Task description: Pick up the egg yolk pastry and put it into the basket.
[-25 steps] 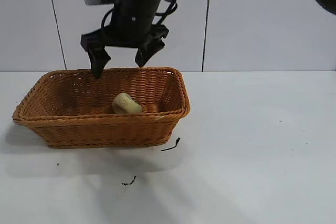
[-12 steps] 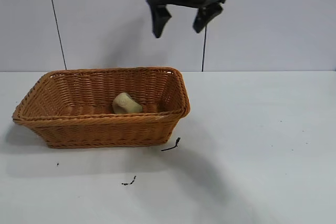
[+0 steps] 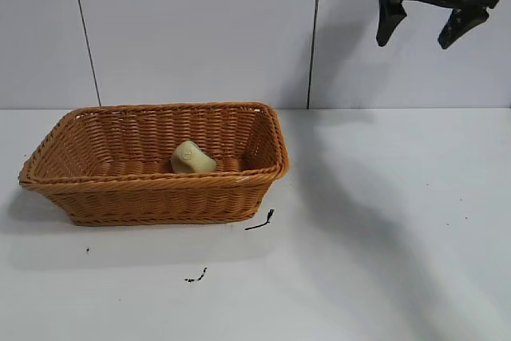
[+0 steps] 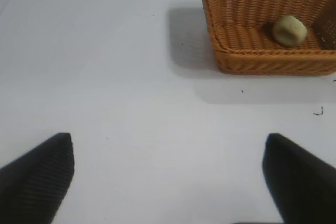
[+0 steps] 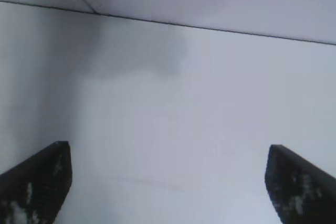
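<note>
One egg yolk pastry (image 3: 192,158) inside basket (image 3: 152,185)

right gripper (image 3: 425,23): arm cut by top edge | basket (image 4: 247,61): fully in view

Right gripper (image 3: 423,25) swung up and rightward (jaws apart), off the basket (image 3: 160,189).

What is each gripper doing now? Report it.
Left gripper: open, empty, over bare table.
Right gripper: open, empty, raised high right of the basket.
</note>
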{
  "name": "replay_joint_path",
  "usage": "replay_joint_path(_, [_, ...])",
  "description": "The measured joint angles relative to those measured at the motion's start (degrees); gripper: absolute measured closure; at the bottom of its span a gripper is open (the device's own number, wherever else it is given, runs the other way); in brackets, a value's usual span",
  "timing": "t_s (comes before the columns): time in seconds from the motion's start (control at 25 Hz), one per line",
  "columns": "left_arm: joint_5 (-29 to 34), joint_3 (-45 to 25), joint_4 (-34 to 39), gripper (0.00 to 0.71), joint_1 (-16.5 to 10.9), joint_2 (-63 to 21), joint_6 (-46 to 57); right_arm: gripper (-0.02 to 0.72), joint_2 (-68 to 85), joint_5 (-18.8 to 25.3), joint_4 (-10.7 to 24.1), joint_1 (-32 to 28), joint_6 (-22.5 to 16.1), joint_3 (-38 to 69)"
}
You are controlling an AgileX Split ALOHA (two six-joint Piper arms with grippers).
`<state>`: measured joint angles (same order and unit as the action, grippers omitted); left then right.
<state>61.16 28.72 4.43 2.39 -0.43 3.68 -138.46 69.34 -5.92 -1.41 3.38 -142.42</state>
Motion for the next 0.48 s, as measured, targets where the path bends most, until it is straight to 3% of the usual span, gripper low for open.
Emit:
replay_joint_path(0.24, [0.0,0.0,0.0,0.014,0.0,0.0,0.0,0.010,7.0,0.0,0.0,0.0,0.8,8.6])
replay_joint_path(0.48, [0.0,0.0,0.0,0.014,0.0,0.0,0.0,0.010,23.3,0.0,0.0,0.0,1.0,27.4])
